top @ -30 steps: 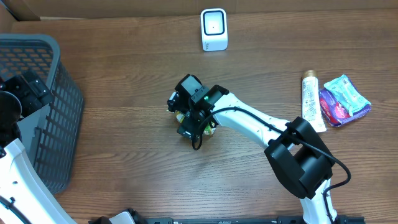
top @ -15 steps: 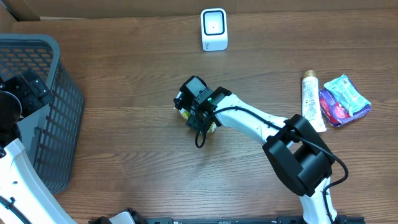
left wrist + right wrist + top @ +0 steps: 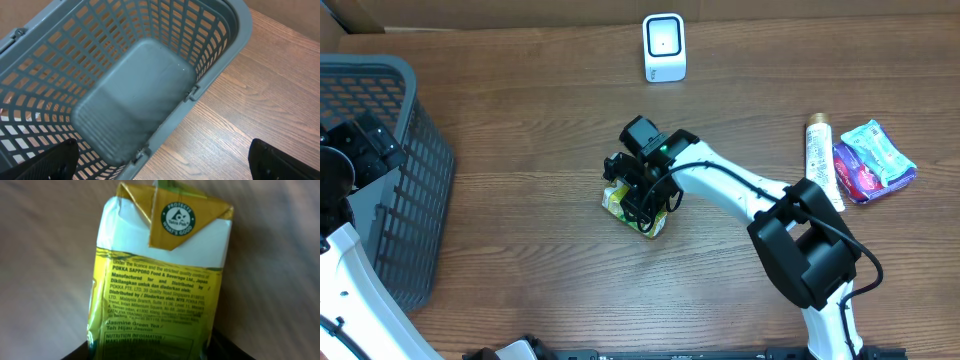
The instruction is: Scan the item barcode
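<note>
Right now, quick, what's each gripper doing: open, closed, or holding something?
Left gripper: open, empty, above the basket.
Right gripper: closed on the jasmine tea carton.

Right arm: white links, boxy black joints, black cable along it, green light near black hand. Left arm: white.
</note>
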Controlling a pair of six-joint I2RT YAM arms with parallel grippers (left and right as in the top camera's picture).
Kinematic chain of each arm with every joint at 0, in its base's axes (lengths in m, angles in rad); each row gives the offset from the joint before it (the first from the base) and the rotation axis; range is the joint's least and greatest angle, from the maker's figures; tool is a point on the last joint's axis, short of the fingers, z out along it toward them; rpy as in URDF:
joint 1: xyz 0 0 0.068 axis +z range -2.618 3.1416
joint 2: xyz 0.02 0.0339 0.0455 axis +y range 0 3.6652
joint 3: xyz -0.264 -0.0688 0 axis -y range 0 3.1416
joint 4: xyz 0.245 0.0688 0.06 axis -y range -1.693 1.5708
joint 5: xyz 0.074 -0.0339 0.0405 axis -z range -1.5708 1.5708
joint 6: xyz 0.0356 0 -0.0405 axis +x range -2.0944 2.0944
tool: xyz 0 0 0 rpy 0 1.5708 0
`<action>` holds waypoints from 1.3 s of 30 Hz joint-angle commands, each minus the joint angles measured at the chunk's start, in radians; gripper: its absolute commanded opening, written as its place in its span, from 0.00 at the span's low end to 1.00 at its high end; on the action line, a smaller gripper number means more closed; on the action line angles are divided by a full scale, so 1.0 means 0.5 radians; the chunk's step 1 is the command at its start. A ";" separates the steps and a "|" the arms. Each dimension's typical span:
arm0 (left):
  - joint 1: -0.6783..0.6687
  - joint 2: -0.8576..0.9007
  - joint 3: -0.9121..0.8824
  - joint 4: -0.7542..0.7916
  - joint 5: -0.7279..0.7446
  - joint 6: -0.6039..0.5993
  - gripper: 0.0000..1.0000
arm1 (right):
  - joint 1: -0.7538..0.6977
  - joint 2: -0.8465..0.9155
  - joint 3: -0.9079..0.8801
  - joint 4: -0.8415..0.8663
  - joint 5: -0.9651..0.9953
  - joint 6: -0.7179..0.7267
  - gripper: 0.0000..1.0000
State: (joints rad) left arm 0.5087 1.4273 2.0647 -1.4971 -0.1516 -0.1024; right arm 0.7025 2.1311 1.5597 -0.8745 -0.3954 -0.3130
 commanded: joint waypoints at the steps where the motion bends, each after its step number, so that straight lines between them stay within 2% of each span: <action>1: 0.003 0.008 0.021 0.004 -0.010 -0.021 1.00 | -0.132 0.006 0.093 -0.005 -0.683 0.043 0.48; 5: 0.003 0.008 0.021 0.004 -0.010 -0.021 0.99 | -0.309 0.025 0.089 0.012 -0.881 0.161 0.49; 9: 0.003 0.008 0.021 0.004 -0.010 -0.021 1.00 | -0.417 0.072 0.086 0.015 -0.713 0.297 0.71; 11: 0.003 0.008 0.021 0.004 -0.010 -0.021 0.99 | -0.443 0.099 0.083 0.009 -0.646 0.314 0.78; 17: 0.003 0.008 0.021 0.004 -0.010 -0.021 1.00 | -0.458 0.123 0.073 0.017 -0.369 0.315 0.79; 21: 0.003 0.008 0.021 0.004 -0.010 -0.021 0.99 | -0.466 0.122 0.079 0.027 -0.036 0.317 0.79; 25: 0.003 0.008 0.021 0.004 -0.010 -0.021 1.00 | -0.478 0.104 0.192 -0.018 0.094 0.300 0.90; 28: 0.003 0.008 0.021 0.004 -0.010 -0.021 1.00 | -0.468 0.059 0.345 -0.101 0.087 0.297 0.91; 31: 0.003 0.008 0.021 0.004 -0.010 -0.021 1.00 | -0.397 0.021 0.480 -0.171 0.085 0.284 0.91; 34: 0.003 0.008 0.021 0.004 -0.010 -0.021 1.00 | -0.271 0.021 0.494 -0.220 0.119 0.152 0.91; 39: 0.003 0.008 0.021 0.004 -0.010 -0.021 1.00 | -0.032 0.047 0.380 -0.222 0.674 0.139 0.94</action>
State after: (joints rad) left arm 0.5087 1.4273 2.0647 -1.4971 -0.1513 -0.1024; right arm 0.6186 2.1712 1.7805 -0.9871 -0.2501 -0.2150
